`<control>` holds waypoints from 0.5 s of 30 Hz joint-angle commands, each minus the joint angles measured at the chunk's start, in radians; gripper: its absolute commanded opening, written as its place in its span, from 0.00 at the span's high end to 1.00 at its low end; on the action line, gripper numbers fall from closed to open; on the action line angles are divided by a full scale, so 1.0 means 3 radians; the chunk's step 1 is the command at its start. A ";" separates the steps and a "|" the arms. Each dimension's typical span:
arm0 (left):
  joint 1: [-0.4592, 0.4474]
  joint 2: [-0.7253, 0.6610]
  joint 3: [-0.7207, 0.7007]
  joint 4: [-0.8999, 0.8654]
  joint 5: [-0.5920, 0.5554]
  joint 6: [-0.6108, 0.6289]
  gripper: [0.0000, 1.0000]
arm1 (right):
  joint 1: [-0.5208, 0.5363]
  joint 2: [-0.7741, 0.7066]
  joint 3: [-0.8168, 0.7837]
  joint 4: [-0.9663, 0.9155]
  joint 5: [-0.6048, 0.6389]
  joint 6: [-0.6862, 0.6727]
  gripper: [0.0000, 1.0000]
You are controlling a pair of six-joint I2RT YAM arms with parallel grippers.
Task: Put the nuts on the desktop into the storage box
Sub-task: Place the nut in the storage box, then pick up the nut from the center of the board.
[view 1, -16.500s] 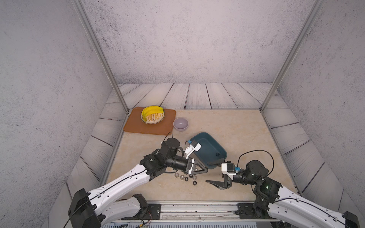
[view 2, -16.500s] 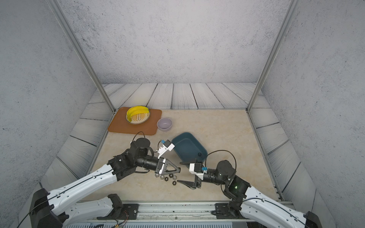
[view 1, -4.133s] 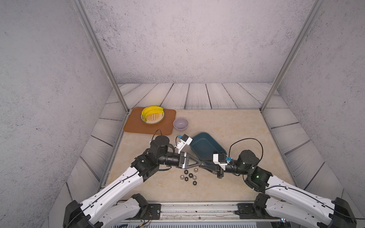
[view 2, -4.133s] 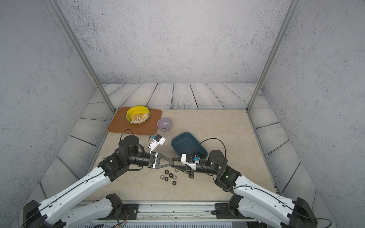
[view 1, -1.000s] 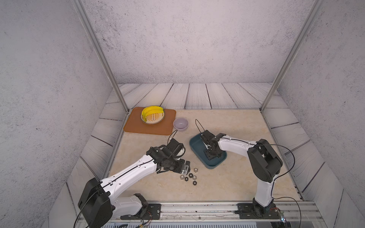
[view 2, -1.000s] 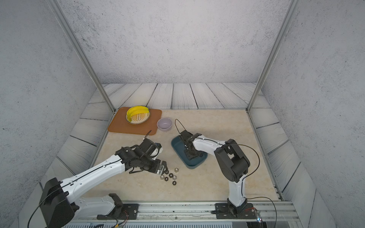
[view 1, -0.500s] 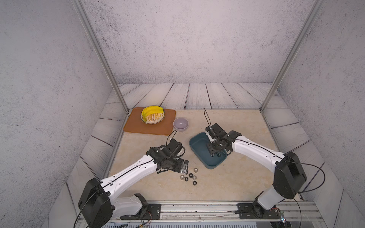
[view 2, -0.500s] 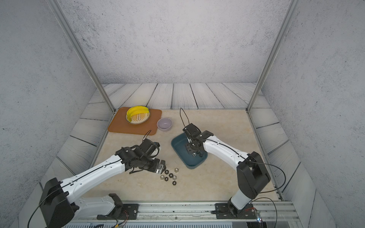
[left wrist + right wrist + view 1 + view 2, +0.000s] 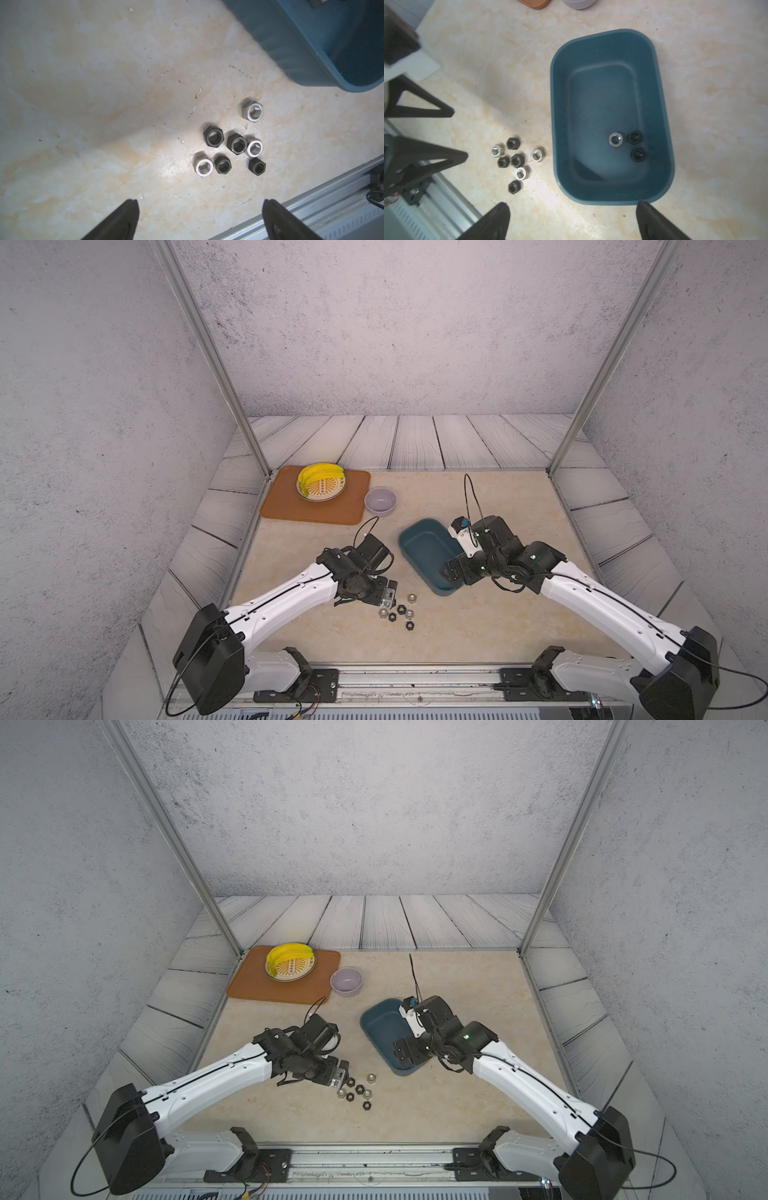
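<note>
Partly hidden storage box [image 9: 419, 549], tiny nuts [image 9: 402, 608]

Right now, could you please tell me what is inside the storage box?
The storage box holds one silver nut and two black nuts, clear in the right wrist view. In both top views the right arm covers them.

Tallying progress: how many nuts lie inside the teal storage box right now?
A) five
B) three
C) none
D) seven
B: the right wrist view shows one silver nut and two black nuts lying on the floor of the storage box.
</note>
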 commanded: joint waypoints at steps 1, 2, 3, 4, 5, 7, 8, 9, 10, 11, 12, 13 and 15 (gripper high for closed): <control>-0.0026 0.0100 -0.0022 -0.0109 -0.0063 -0.0033 0.01 | 0.0022 -0.0172 -0.0163 -0.0041 -0.0481 0.0084 0.01; -0.0034 0.0150 -0.0019 -0.0115 -0.0049 -0.0033 0.02 | 0.0028 -0.0217 -0.0225 -0.0014 -0.0583 0.0109 0.01; -0.0036 0.0194 -0.0006 -0.0115 -0.0041 -0.0032 0.03 | 0.0036 -0.0251 -0.0279 0.0014 -0.0651 0.0147 0.01; -0.0045 0.0244 0.0013 -0.0115 -0.0033 -0.0037 0.05 | 0.0052 -0.0284 -0.0341 0.0052 -0.0731 0.0180 0.01; -0.0056 0.0298 0.0022 -0.0106 -0.0036 -0.0033 0.07 | 0.0065 -0.0313 -0.0398 0.0099 -0.0807 0.0199 0.01; -0.0085 0.0386 0.0055 -0.0101 -0.0053 -0.0035 0.10 | 0.0109 -0.0368 -0.0489 0.0183 -0.0896 0.0202 0.01; -0.0099 0.0433 0.0075 -0.0091 -0.0057 -0.0034 0.12 | 0.0141 -0.0399 -0.0531 0.0223 -0.0931 0.0196 0.01; -0.0108 0.0476 0.0079 -0.0081 -0.0053 -0.0024 0.14 | 0.0170 -0.0427 -0.0558 0.0245 -0.0948 0.0191 0.01; -0.0115 0.0527 0.0099 -0.0075 -0.0041 -0.0006 0.16 | 0.0205 -0.0461 -0.0580 0.0264 -0.0967 0.0176 0.01; -0.0118 0.0580 0.0118 -0.0075 -0.0033 0.0007 0.19 | 0.0233 -0.0487 -0.0592 0.0282 -0.0988 0.0165 0.01; -0.0122 0.0624 0.0131 -0.0075 -0.0034 0.0011 0.22 | 0.0252 -0.0504 -0.0598 0.0301 -0.0991 0.0165 0.01; -0.0128 0.0678 0.0144 -0.0074 -0.0027 0.0018 0.24 | 0.0272 -0.0523 -0.0601 0.0321 -0.0992 0.0171 0.01; -0.0127 0.0778 0.0154 -0.0045 0.0021 0.0032 0.27 | 0.0287 -0.0547 -0.0611 0.0349 -0.0994 0.0180 0.01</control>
